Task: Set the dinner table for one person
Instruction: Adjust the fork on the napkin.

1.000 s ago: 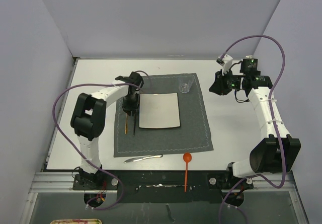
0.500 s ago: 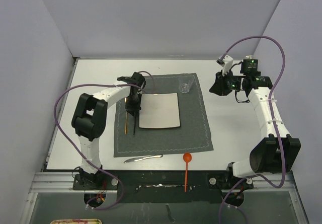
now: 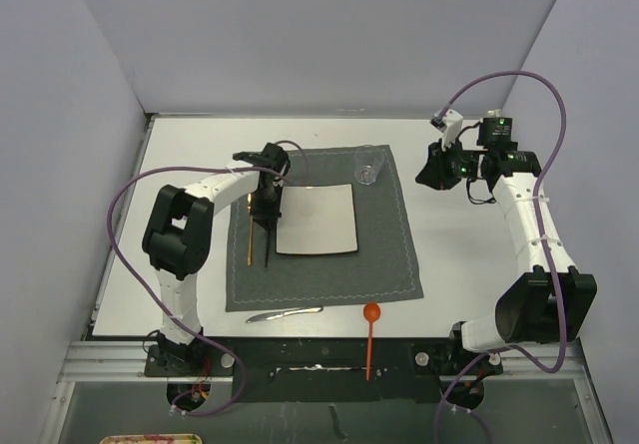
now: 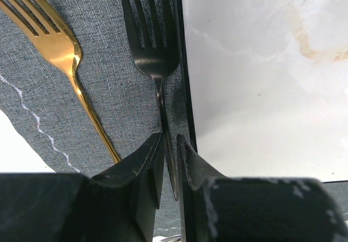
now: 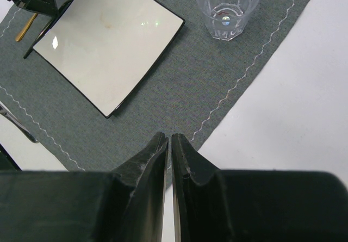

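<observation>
On the placemat (image 3: 389,254), our left pincer (image 4: 169,140) stands part open around the black fork (image 4: 152,46) at its handle; we judge it stiff, light, slippery.

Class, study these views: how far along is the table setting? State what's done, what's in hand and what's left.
Done: placemat, plate and glass are laid, with the gold fork left of the plate. In hand: nothing yet; the left claw is part open around the black fork's handle, beside the plate. Left: knife and spoon lie near the table's front edge, unplaced.
</observation>
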`<state>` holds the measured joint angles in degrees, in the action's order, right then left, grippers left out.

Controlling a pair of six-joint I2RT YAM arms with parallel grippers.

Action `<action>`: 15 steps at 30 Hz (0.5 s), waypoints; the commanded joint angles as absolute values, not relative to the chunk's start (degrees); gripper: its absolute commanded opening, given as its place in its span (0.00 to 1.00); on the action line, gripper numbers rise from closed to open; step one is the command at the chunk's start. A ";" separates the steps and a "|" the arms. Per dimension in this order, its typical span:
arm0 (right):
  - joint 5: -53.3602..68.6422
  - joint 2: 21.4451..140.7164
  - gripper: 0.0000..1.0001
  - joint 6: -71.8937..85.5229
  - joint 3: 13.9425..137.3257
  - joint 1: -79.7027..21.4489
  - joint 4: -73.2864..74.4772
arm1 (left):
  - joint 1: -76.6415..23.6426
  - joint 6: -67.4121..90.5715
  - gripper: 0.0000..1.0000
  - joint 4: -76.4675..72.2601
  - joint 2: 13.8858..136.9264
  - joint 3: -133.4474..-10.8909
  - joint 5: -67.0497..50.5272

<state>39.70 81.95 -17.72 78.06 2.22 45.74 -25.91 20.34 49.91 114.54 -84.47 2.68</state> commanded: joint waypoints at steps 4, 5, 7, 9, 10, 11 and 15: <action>41.53 79.45 0.11 -17.49 78.97 2.47 44.38 | -26.19 19.64 0.14 48.53 111.49 -85.03 3.37; 41.57 79.44 0.11 -17.49 78.93 2.47 44.38 | -26.19 19.65 0.14 48.51 111.51 -84.99 3.40; 41.57 79.61 0.11 -17.34 78.86 2.46 44.30 | -26.19 19.71 0.14 48.31 111.53 -84.87 3.85; 41.57 79.63 0.11 -17.31 78.90 2.53 44.24 | -26.19 19.76 0.14 48.19 111.66 -84.89 4.35; 41.62 79.63 0.11 -17.31 78.92 2.55 44.21 | -26.19 19.77 0.14 48.17 111.74 -84.92 4.39; 41.65 79.69 0.11 -17.31 78.99 2.55 44.21 | -26.19 19.78 0.15 48.23 111.86 -84.98 4.44; 41.92 79.80 0.11 -17.31 79.18 2.53 44.30 | -26.19 19.62 0.15 48.33 112.39 -85.27 4.50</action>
<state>40.12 81.95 -17.54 78.06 2.22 45.74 -25.91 20.29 49.87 114.54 -84.47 3.53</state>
